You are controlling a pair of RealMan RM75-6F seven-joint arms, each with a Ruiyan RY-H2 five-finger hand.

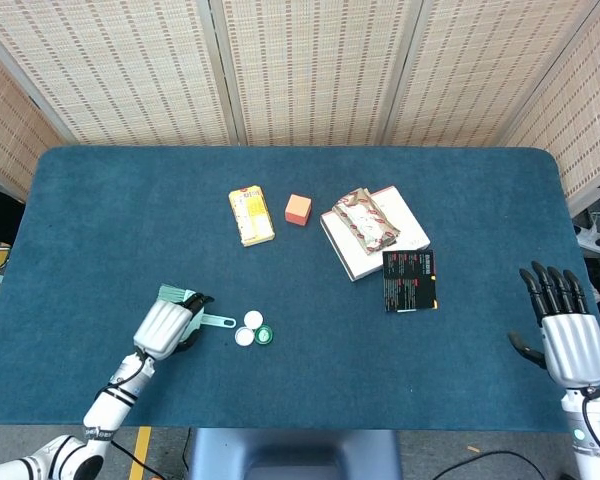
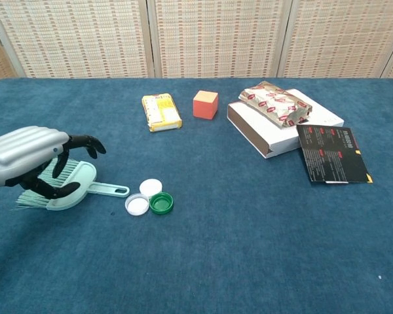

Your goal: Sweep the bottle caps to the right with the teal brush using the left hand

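Chest view: the left hand is poised over the head of the teal brush, its dark fingers curved downward and spread around the brush body; whether they already touch the plastic cannot be told, and the brush lies flat on the blue desk, so the hand is judged open, not yet gripping. The brush's long axis runs left to right: bristles toward the left, the thin handle pointing right, its tip just beside the bottle caps. These are three, two white and one green, clustered together immediately right of the handle end. In the head view the same arrangement appears from above, with the left hand covering the brush head and the caps beyond the handle tip. The caps therefore lie to the right of the fingers, along the line of the handle, and a sweep rightward would require the brush to be lifted and turned so its bristles face them. The right hand hovers over the desk's far right edge, fingers extended and apart, holding nothing, well apart from brush and caps; the left hand is much the nearer. Beyond the caps lie a yellow packet, an orange cube, a white box bearing a wrapped snack, and a black card.
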